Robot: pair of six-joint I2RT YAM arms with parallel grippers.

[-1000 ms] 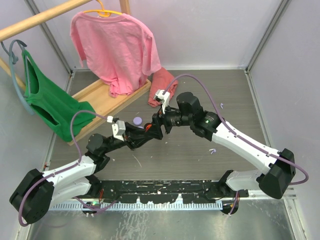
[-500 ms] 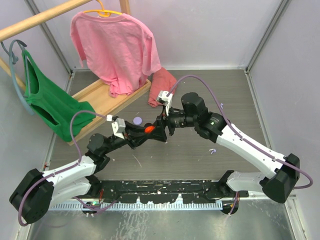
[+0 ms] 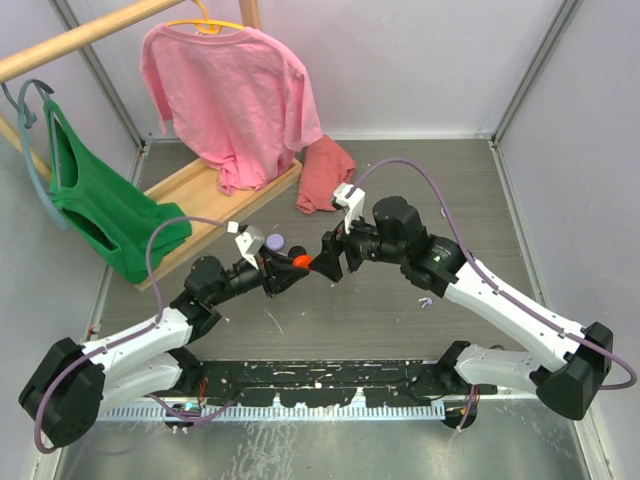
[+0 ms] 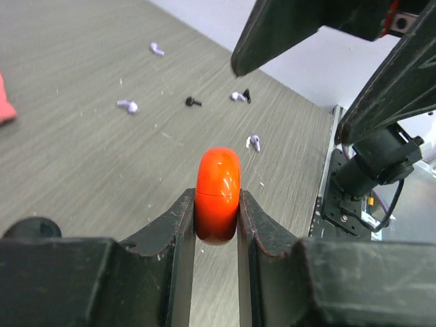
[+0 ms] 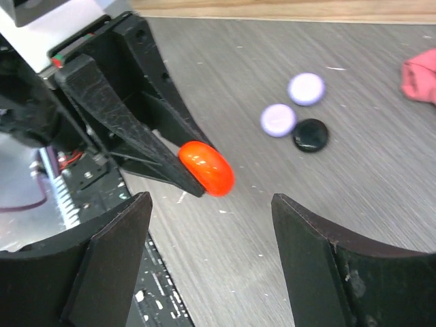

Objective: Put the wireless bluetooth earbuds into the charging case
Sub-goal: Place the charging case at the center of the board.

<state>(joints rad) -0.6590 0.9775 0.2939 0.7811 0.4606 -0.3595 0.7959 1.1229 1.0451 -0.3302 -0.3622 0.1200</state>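
My left gripper (image 4: 216, 204) is shut on a glossy orange-red round charging case (image 4: 218, 174), pinched by its two flat sides and held above the table. In the top view this case (image 3: 299, 261) sits at the left gripper's (image 3: 293, 266) tip, mid-table. My right gripper (image 5: 211, 201) is open and empty, its jaws spread wide just short of the case (image 5: 206, 167). Tiny earbuds lie loose on the table beyond: lavender ones (image 4: 127, 105) (image 4: 254, 142) and two black ones (image 4: 193, 102).
Two lavender pucks (image 5: 306, 88) (image 5: 278, 120) and a black puck (image 5: 310, 134) lie together on the table behind the case. A pink cloth (image 3: 322, 172) lies farther back. A wooden rack (image 3: 205, 195) with pink and green shirts stands at the back left.
The right arm has drawn back to the right, so its open jaws no longer overlap the left gripper. The left gripper has kept hold of the case and tilted it up slightly.
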